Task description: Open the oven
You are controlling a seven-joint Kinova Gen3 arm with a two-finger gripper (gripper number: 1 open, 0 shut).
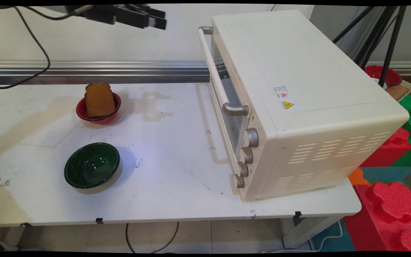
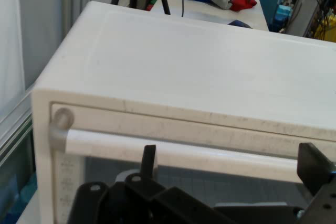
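Jaws parted and empty, the gripper [image 1: 154, 18] hovers high, facing the oven's [image 1: 298, 89] door handle [image 2: 178, 150]. On the bench [image 1: 177, 150], bread [image 1: 99, 99] stands in a red bowl [image 1: 84, 113]; a green bowl [image 1: 92, 165] sits nearer.

A cream toaster oven [image 1: 298, 103], door shut, white bar handle [image 2: 178, 153] across its front.

A boxy cream-white metal toaster oven [image 2: 199, 72] fills most of the frame, its flat top running toward twelve o'clock. Across its front lies a long white bar handle [image 2: 184, 153] on a grey end mount [image 2: 62, 124] at nine o'clock, with the glass door [image 2: 220, 187] just below. The black two-finger gripper [image 2: 231, 166] rises from six o'clock, fingers spread wide, one fingertip [image 2: 149, 158] overlapping the handle, the other [image 2: 313, 169] at four o'clock. Blue and red items at twelve o'clock are too small to identify.
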